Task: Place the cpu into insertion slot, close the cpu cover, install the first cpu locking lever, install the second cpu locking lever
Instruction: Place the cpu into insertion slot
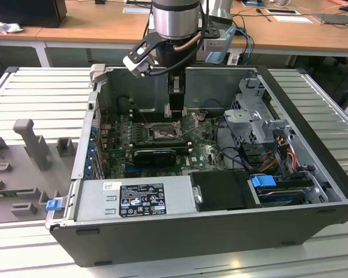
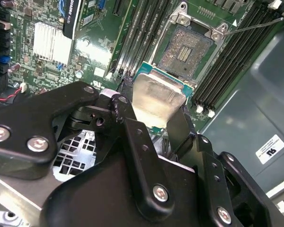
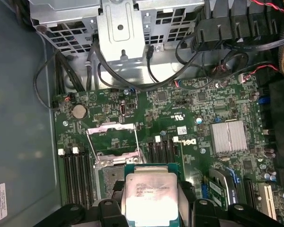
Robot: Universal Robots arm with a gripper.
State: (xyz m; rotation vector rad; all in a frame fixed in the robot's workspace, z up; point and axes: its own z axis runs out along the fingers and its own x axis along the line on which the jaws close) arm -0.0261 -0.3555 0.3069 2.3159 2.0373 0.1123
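Exterior view: the black end effector (image 1: 177, 110) on the silver arm is down inside the open black computer case (image 1: 220, 231), which sits on the ribbed grey metal bench (image 1: 40, 92). The square, dark-rimmed insertion slot (image 1: 162, 134) in the green motherboard (image 1: 200, 153) is just below the tip, a bit toward the exterior view's left.

Second wrist view: the end effector (image 2: 154, 113) is clamped on the flat, silvery-grey square cpu (image 2: 158, 97), with its black fingers (image 2: 128, 123) on opposite edges. The cpu is held above the board and is not seated. The insertion slot (image 2: 187, 49) lies just beyond the cpu's far edge, uncovered, with its golden-brown contact field exposed. A thin metal lever rod (image 2: 255, 23) angles away past the slot. A ribbed silver heatsink (image 2: 52, 42) is well off to one side of the end effector.

First wrist view: the cpu (image 3: 149, 196) is in the end effector (image 3: 151, 210), pinched between the fingers (image 3: 109, 208). It overlaps part of the insertion slot (image 3: 109, 177). The thin silver cpu cover (image 3: 111, 126), a frame plate, stands open just beyond the slot. The heatsink (image 3: 229, 136) is off to the side.
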